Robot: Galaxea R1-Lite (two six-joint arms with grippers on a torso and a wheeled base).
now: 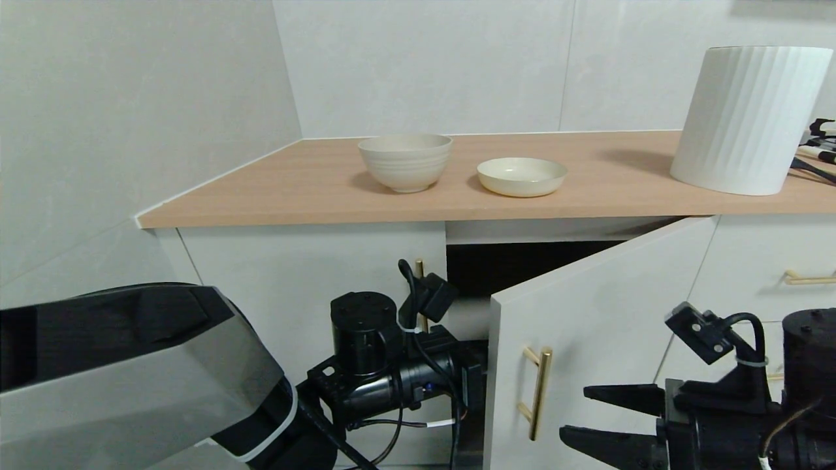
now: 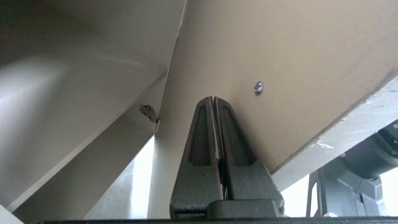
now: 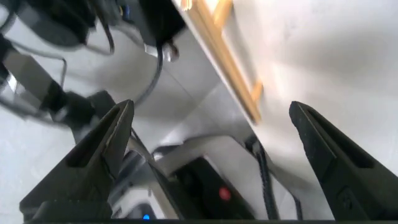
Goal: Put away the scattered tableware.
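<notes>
Right tool (image 1: 578,412) hangs spread apart beside the half-open cabinet door (image 1: 588,307); left tool (image 2: 213,102), pressed together, sits against its inner face. Bowl (image 1: 405,161) and dish (image 1: 521,176) both wait on the counter (image 1: 294,189), so stowing looks unstarted.

Setting: kitchen corner, domestic in style; wood-look countertop (image 1: 588,183) over white base cabinets (image 1: 294,274), one cabinet door (image 1: 588,313) ajar; brass bar handles (image 1: 537,391); pale tiled walls (image 1: 424,65); ribbed bowl (image 1: 405,162) and shallow dish (image 1: 521,176) on the counter.
</notes>
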